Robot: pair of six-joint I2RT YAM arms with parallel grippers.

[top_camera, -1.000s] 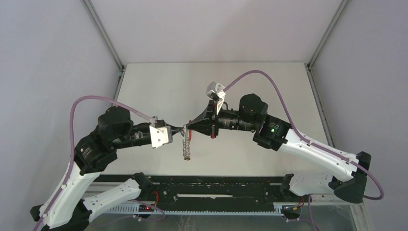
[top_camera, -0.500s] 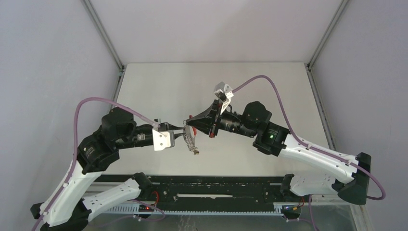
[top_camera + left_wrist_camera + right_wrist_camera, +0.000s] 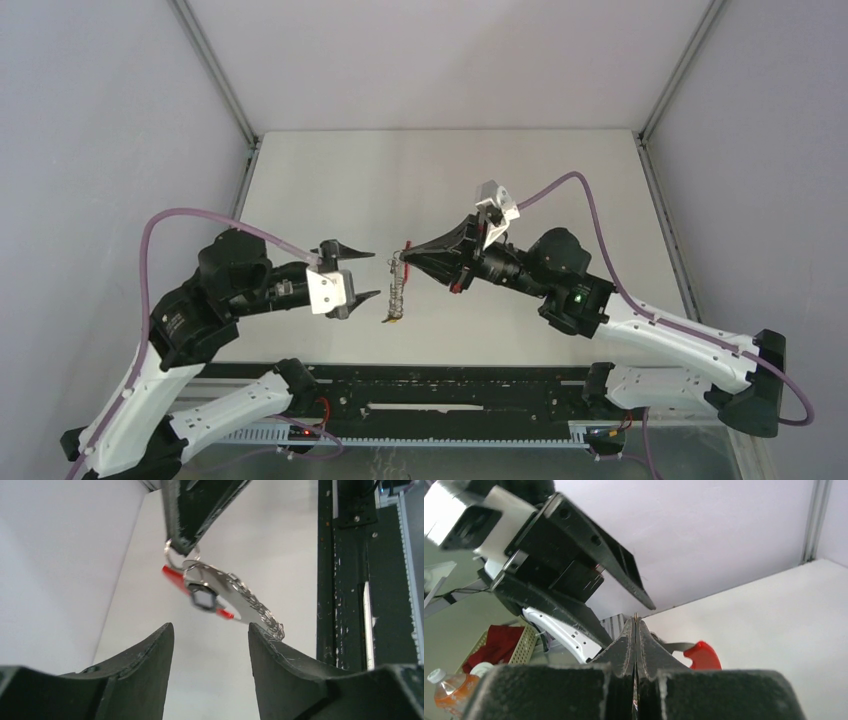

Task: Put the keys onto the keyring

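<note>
The keyring (image 3: 398, 285), a red-tagged key (image 3: 202, 599) seemingly on it, is pinched by a wire ring (image 3: 172, 556) in the shut right jaws and hangs just before the parted, empty left jaws; threading is judged nearly finished, and a re-grasp or a lowering to the counter (image 3: 330, 180) is called for.

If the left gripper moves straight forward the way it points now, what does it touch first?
Probably the keyring, hanging from the shut right gripper just ahead of the open left gripper; depth is unclear, so it might pass beside it.
</note>
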